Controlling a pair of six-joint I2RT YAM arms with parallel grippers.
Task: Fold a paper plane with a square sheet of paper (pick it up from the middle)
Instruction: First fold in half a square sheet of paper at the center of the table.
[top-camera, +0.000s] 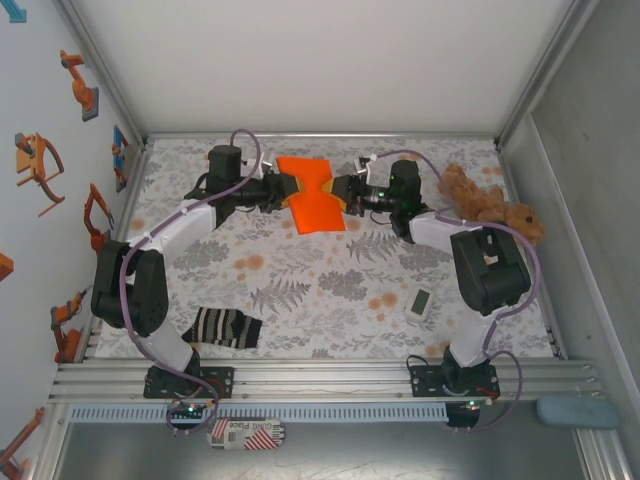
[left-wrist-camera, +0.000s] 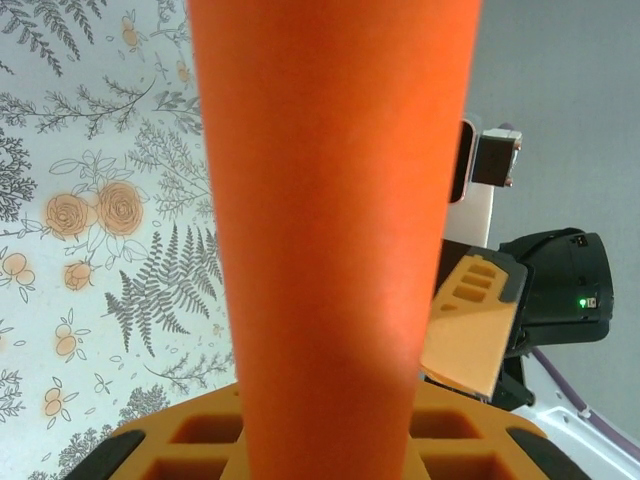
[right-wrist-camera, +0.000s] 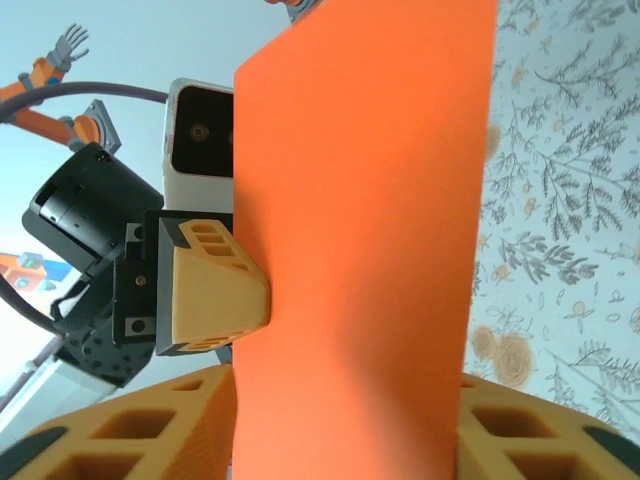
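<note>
The square sheet of paper (top-camera: 312, 200), bright orange, hangs above the far middle of the table, pinched in at its waist between my two grippers. On its left edge my left gripper (top-camera: 283, 187) is shut on it. From the opposite edge my right gripper (top-camera: 343, 192) meets it. In the left wrist view the sheet (left-wrist-camera: 330, 200) rises bowed out of the left gripper (left-wrist-camera: 325, 440), with a right finger (left-wrist-camera: 470, 325) beside it. In the right wrist view the sheet (right-wrist-camera: 370, 200) stands between the right gripper's (right-wrist-camera: 345, 440) fingers, both touching it, and a left finger (right-wrist-camera: 210, 290) presses its far side.
A striped black-and-white sock (top-camera: 222, 327) lies near the front left. A brown plush toy (top-camera: 485, 203) sits at the back right beside the right arm. A small white device (top-camera: 420, 303) lies front right. Metal frame walls close in the flowered tablecloth (top-camera: 300, 290).
</note>
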